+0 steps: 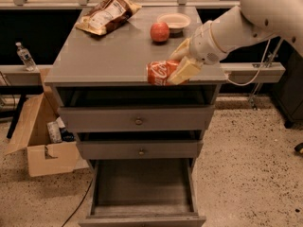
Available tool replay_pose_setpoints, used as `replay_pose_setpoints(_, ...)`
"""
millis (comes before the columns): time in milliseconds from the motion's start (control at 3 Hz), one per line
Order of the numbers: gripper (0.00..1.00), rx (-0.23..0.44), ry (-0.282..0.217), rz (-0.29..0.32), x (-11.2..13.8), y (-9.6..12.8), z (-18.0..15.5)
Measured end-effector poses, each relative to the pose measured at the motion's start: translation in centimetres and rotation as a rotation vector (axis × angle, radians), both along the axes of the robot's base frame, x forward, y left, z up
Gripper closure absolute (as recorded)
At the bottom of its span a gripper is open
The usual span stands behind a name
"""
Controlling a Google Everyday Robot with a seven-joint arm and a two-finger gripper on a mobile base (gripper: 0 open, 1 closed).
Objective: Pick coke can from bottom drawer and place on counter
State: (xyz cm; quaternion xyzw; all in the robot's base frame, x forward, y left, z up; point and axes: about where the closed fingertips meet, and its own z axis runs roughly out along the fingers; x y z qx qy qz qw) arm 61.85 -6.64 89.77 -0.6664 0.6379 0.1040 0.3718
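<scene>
Gripper: the gripper [175, 70] is at the front edge of the counter [118, 51], right of its middle. Its two pale fingers [185, 70] are clamped on the coke can.
Coke can: the coke can [160, 73] is held on its side along the counter's front edge, lettering facing forward. Its lower side overlaps the thin edge line. I cannot tell whether it rests on the counter or hangs just above it.
Arm: the white arm [246, 18] reaches in from beyond the counter's right edge and crosses that edge behind the front corner.
Open counter: the bare grey top runs from the can across the middle to the counter's left edge.
Counter rear: an apple [160, 31] and a shallow bowl [174, 20] sit close together at the back, right of centre. A snack bag [106, 14] lies at the back left corner, slightly overhanging.
Bottom drawer: the bottom drawer [142, 216] is pulled far out below the counter, its grey floor bare, and its front rim stands well forward of the counter's edge.
Upper drawers: the top drawer [137, 121] and the middle drawer [141, 151] stand slightly out under the counter.
Floor left of the counter: an open cardboard box [42, 145] stands close to the cabinet side.
Floor right of the counter: speckled floor lies open.
</scene>
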Motion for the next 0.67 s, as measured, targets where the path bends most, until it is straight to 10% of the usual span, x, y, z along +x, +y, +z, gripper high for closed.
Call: replay_pose_setpoints(667, 1.00, 0.050, -0.007, -0.128, 9.4, 6.1, 5.0)
